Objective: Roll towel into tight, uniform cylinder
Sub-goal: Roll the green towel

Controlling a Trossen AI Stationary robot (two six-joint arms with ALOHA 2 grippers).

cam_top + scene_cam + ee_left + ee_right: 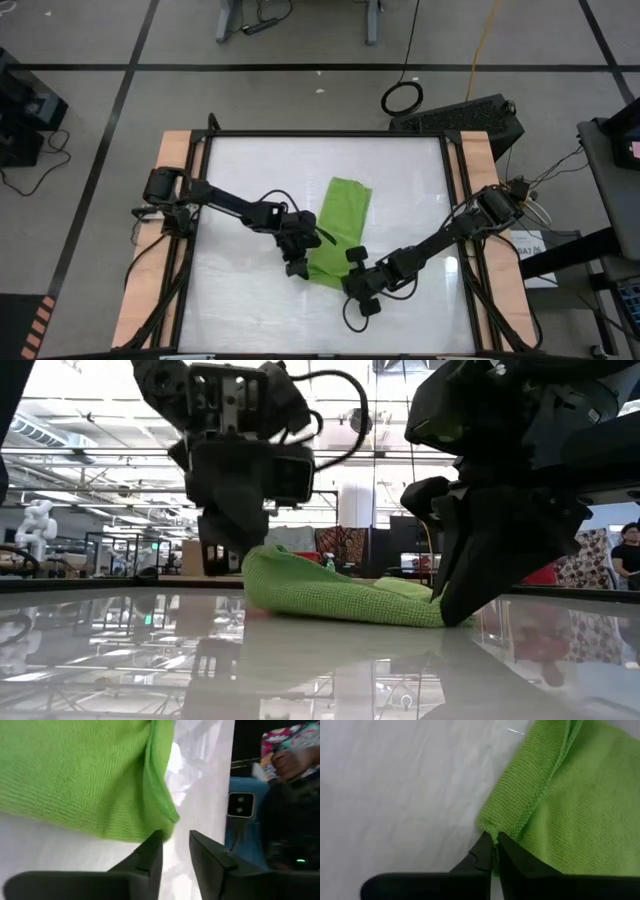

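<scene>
The lime-green towel (340,228) lies as a long strip on the white table, running from far to near; its near-left part bulges up in the low view (300,585). My right gripper (348,278) is at the towel's near-right corner, shut on it. My left gripper (300,258) stands by the towel's near-left edge, with a narrow empty gap between its fingers (176,852). One fingertip (154,842) stands at the towel's edge (135,832); whether it touches, I cannot tell. My right gripper pinches a corner of the towel (494,831) between its two fingertips, only a little cloth showing between them. The fingers slant down from the table's right side. The corner stays low at the table (430,615), and the rest of the towel lies on the table.
The white table top is framed by a dark rail (325,135), with wooden strips at the left (165,200) and right (480,160). Bare table surface lies to the left (230,280) of the towel and on its far side (300,160). A person shows far off in the room (628,550).
</scene>
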